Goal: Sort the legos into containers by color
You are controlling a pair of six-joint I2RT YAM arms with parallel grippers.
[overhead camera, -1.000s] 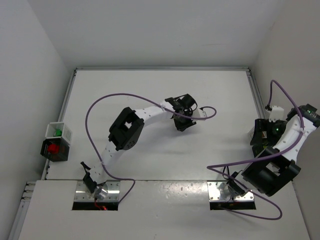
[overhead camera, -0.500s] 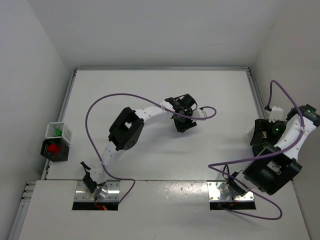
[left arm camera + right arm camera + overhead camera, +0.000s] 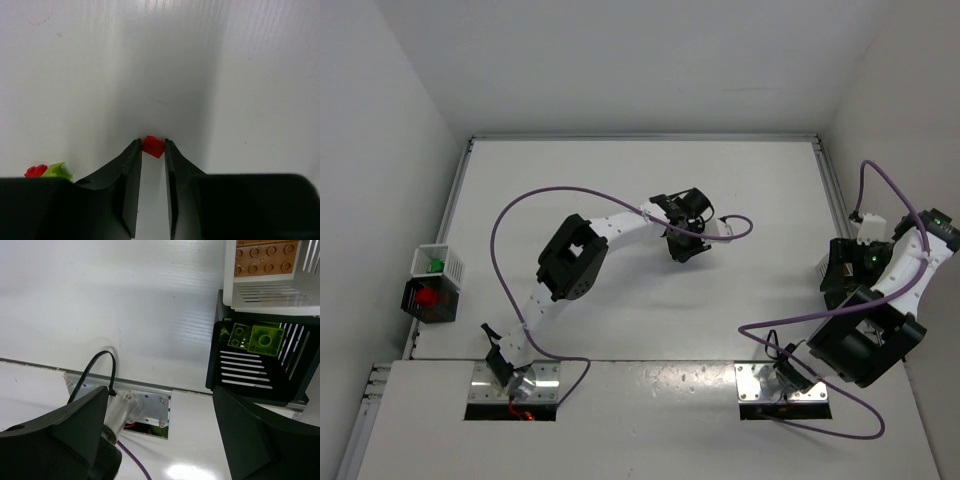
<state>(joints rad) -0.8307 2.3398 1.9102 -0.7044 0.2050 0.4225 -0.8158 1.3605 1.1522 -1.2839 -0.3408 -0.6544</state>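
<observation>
Pinching at their very tips, the left fingers [image 3: 152,144] are closed on a red lego [image 3: 153,147] resting on the bench [image 3: 225,75]; so shallow a hold could let it squirt free on lifting. Beyond, the right fingers [image 3: 161,392] hang wide apart, empty

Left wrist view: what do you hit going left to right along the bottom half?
red lego → lime lego right beside it → one gripper finger → second red lego, between the two fingertips → other gripper finger
</observation>
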